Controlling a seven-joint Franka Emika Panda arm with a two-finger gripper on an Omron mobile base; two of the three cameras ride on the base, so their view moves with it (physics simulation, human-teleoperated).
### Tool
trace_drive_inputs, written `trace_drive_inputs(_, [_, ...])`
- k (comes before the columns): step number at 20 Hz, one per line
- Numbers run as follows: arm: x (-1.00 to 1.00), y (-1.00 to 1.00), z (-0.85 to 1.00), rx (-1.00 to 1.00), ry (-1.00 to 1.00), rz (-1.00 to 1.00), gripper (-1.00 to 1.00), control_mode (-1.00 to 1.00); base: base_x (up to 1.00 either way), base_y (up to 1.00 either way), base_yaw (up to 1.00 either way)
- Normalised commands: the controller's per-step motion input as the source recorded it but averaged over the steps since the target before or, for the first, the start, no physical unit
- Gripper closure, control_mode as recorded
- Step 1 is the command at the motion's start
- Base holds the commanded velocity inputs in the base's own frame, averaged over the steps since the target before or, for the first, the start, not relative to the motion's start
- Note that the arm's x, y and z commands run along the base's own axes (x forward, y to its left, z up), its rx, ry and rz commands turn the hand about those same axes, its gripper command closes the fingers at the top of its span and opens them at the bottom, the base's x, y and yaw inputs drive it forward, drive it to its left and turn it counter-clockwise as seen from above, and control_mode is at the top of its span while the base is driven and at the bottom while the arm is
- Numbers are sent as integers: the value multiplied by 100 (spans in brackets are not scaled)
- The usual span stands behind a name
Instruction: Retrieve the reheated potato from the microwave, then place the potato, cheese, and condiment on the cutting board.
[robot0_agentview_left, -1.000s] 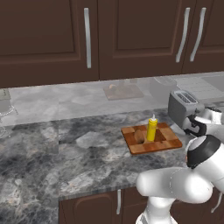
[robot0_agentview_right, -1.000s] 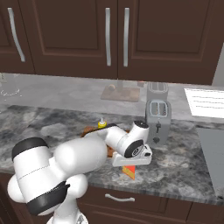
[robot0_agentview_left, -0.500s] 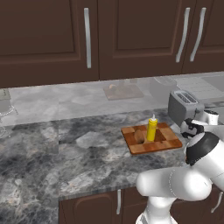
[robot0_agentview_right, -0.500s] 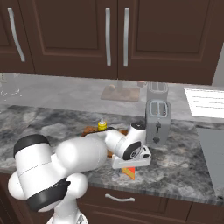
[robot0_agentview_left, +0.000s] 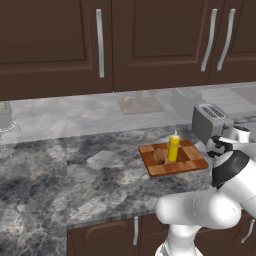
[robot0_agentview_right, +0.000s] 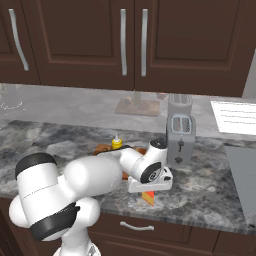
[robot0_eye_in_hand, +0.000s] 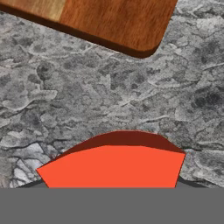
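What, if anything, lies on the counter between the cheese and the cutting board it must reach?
Nothing visible does. In the hand view, bare granite counter separates the cheese from the cutting board corner. The potato and condiment already occupy the board.

yellow condiment (robot0_agentview_left: 173, 147), checkered brown cutting board (robot0_agentview_left: 192, 161), orange-red cheese (robot0_eye_in_hand: 114, 166)

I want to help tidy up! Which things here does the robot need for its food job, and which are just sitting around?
Needed:
cutting board
potato, on the board
condiment, upright on the board
cheese, on the counter off the board, right under the gripper

Just sitting around:
toaster
cabinets
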Motion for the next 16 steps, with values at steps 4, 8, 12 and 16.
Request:
trace_drive_inputs(4, [0,0,0,0,0,-1,100,-100,0,0,0])
trace_drive_inputs(8, [3,6,15,0,-1,-3,100,-100,0,0,0])
trace_drive_inputs(12, [24,20,29,0,-5,-6,100,-100,0,0,0])
trace_drive_inputs(16, [43,24,26,0,-2,-7,100,-100,0,0,0])
